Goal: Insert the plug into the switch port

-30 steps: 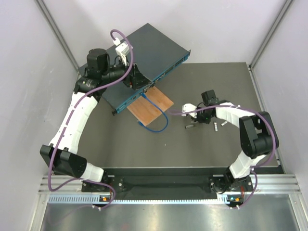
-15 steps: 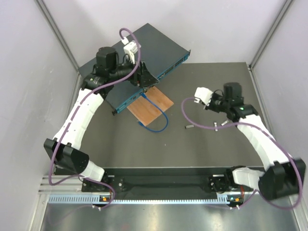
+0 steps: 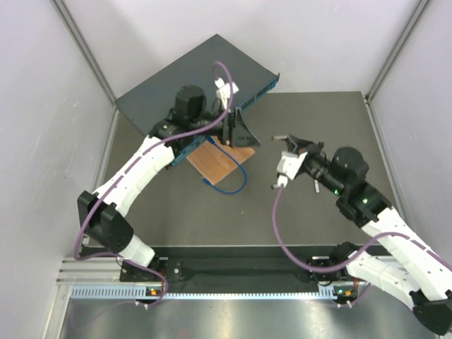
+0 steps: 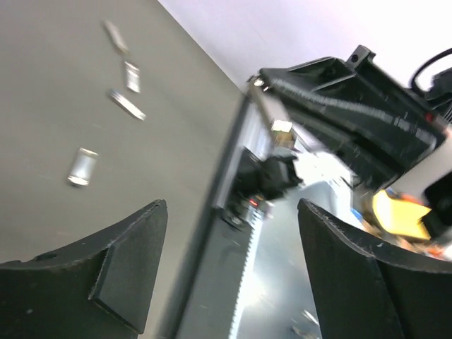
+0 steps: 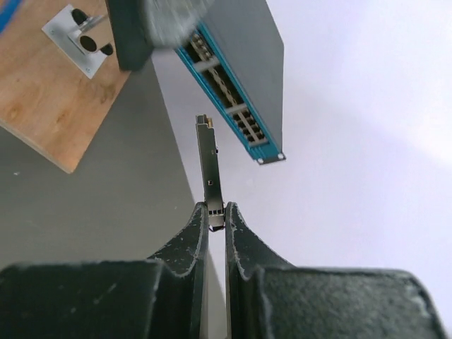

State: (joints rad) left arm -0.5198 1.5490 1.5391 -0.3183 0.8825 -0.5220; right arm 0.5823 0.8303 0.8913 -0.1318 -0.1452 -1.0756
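The switch [image 3: 191, 78] is a dark teal flat box at the back left, with its port row [image 3: 251, 99] on the long face turned toward the mat. The right wrist view shows that port face [image 5: 226, 99] ahead. My right gripper [image 3: 291, 143] is shut on the plug [image 3: 282, 138], a thin metal module held by its rear end [image 5: 210, 176] above the mat, tip toward the switch and well short of it. My left gripper [image 3: 244, 138] is open and empty, raised over the right end of the wooden board [image 3: 215, 162]. Its fingers [image 4: 134, 254] frame nothing.
A blue cable [image 3: 229, 176] loops off the board onto the mat. Small loose metal modules lie on the mat near my right arm [image 3: 273, 186], [image 3: 317, 186], and also show in the left wrist view [image 4: 83, 166]. A metal bracket [image 5: 81, 46] sits on the board.
My right arm has risen from the mat, holding the plug raised and pointed at the switch. My left gripper has moved right, away from the switch's port face.
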